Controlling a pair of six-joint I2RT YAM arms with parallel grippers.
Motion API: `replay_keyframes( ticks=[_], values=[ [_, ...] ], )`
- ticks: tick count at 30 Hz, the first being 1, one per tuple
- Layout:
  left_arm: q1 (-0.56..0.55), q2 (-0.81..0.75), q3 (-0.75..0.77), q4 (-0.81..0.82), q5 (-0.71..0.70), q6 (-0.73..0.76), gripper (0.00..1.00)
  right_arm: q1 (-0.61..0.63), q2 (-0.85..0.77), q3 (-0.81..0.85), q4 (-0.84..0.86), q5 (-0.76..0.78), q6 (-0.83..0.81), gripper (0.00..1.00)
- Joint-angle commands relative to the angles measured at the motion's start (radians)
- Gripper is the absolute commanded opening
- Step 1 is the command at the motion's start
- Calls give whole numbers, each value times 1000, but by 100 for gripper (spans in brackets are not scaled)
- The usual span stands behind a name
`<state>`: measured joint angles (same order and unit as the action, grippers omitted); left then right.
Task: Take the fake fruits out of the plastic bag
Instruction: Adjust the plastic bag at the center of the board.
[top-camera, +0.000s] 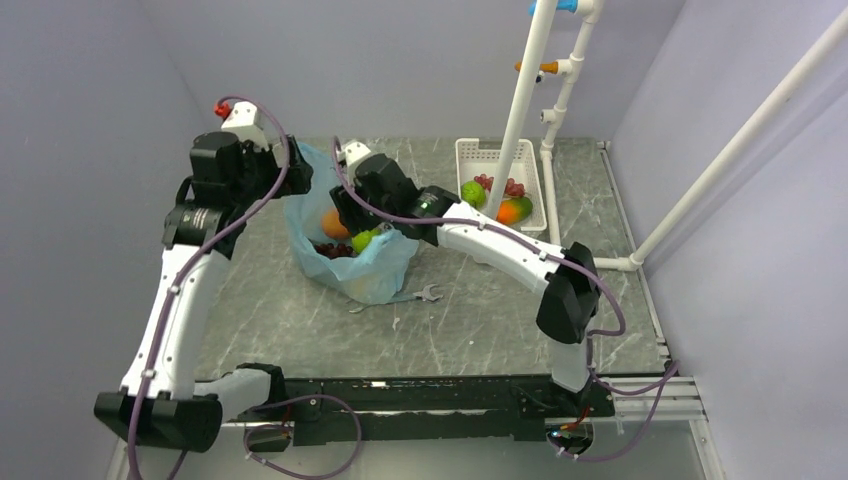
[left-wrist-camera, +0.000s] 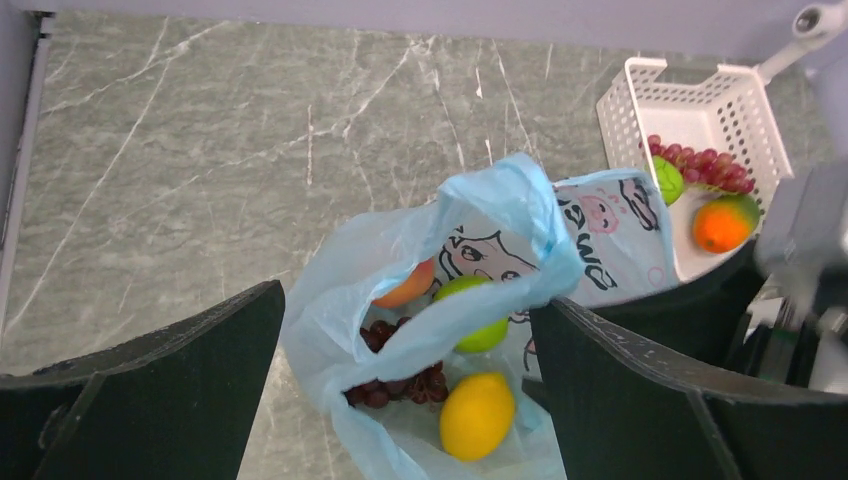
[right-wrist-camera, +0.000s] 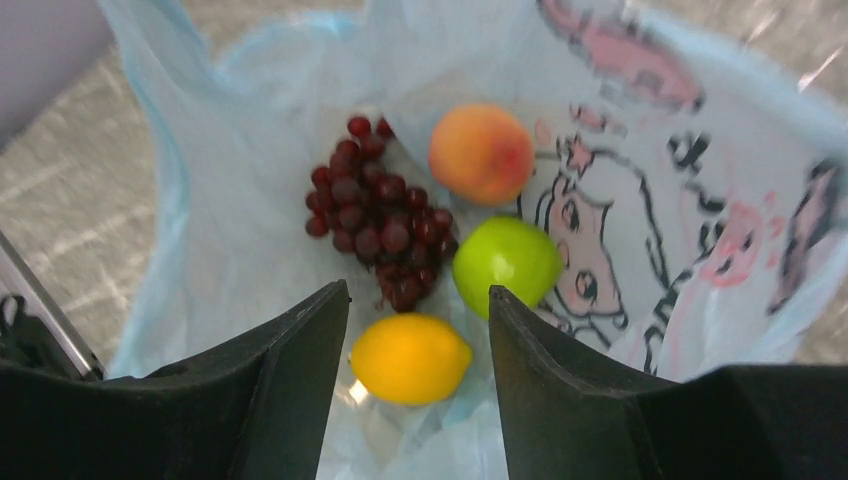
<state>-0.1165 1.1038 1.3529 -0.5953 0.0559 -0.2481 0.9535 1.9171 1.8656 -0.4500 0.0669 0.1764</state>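
Observation:
The light blue plastic bag (top-camera: 372, 272) stands open mid-table. In the right wrist view it (right-wrist-camera: 230, 110) holds dark red grapes (right-wrist-camera: 375, 215), a peach (right-wrist-camera: 481, 153), a green apple (right-wrist-camera: 506, 262) and a yellow lemon (right-wrist-camera: 410, 357). My right gripper (right-wrist-camera: 417, 295) is at the bag's mouth, half open and closing, with the lemon well below its fingers. My left gripper (left-wrist-camera: 407, 300) hangs wide open over the bag's left rim, and a handle strap (left-wrist-camera: 470, 310) of the bag crosses the gap, unclamped. From above, the left gripper (top-camera: 293, 172) and right gripper (top-camera: 352, 222) both sit at the bag's mouth.
A white basket (top-camera: 463, 150) at the back right holds a green fruit (top-camera: 472, 192), grapes and an orange-green fruit (top-camera: 514, 209). A white pipe frame (top-camera: 520, 130) rises in front of it. A small grey wrench (top-camera: 428, 293) lies by the bag.

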Motion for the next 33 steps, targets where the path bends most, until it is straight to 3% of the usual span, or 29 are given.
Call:
replay_keyframes(
  ticks=[1, 4, 6, 11, 17, 20, 23, 26, 33],
  values=[
    [2, 87, 64, 50, 75, 74, 99, 40, -112, -144, 87, 13, 1, 57],
    [3, 110, 29, 85, 75, 77, 98, 67, -158, -252, 114, 35, 16, 57],
    [3, 110, 17, 99, 66, 74, 87, 84, -187, -311, 115, 33, 37, 56],
    [3, 75, -2, 131, 92, 74, 43, 165, -276, -531, 143, 53, 95, 54],
    [3, -12, -115, 138, 202, 79, 3, 212, -331, -656, 135, 59, 149, 54],
    [3, -110, -228, 177, 252, 71, 0, 211, -338, -638, 117, 93, 135, 55],
    [3, -187, -306, 211, 262, 76, 0, 212, -330, -579, 121, 135, 86, 61],
    [2, -233, -335, 210, 238, 90, 0, 210, -297, -497, 142, 160, 39, 71],
    [3, -286, -341, 201, 139, 79, 0, 171, -149, -332, 226, 199, 6, 76]
  ],
)
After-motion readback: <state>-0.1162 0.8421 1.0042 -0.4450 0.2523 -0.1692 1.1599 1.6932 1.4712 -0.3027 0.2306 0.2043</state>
